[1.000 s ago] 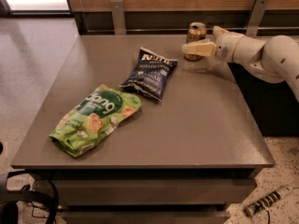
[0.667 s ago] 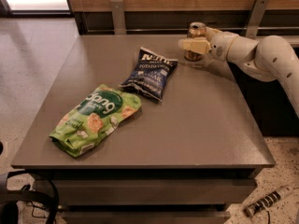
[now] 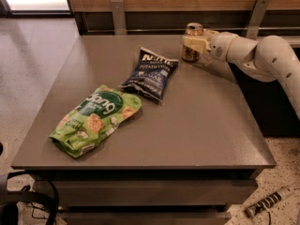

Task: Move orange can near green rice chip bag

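Observation:
The orange can [image 3: 192,33] stands upright near the table's back right edge, its silver top showing. My gripper [image 3: 193,45] reaches in from the right on the white arm [image 3: 253,53] and is right at the can, covering part of its front. The green rice chip bag [image 3: 93,117] lies flat at the front left of the table, far from the can and the gripper.
A dark blue potato chip bag [image 3: 151,73] lies between the can and the green bag. The grey table [image 3: 201,125] ends at a wooden wall with metal brackets [image 3: 118,13] behind. A cable lies on the floor at the lower left [image 3: 28,198].
My gripper has moved left along the back edge and closed in on the can. The can has shifted slightly left. Both bags have stayed put.

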### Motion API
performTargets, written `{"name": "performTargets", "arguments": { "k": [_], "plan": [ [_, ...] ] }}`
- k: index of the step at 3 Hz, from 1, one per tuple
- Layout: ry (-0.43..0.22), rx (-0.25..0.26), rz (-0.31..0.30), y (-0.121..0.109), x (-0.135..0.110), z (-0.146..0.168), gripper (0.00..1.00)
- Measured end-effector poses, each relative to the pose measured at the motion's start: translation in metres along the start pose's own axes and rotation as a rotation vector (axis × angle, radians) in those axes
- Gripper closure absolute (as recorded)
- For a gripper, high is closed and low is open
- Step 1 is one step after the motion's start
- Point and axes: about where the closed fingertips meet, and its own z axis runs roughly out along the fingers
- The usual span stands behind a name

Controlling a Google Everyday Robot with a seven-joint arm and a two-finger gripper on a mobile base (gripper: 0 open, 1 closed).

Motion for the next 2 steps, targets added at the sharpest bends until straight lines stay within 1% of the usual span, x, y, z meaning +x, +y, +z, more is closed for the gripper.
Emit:
{"name": "performTargets", "arguments": {
  "k": [1, 2],
  "plan": [
    [0.0, -0.004, 0.001, 0.0017, 0.0002, 0.0022, 0.98],
    [-0.003, -0.011, 0.002, 0.0032, -0.0004, 0.0054, 1.0]
  ]
}}
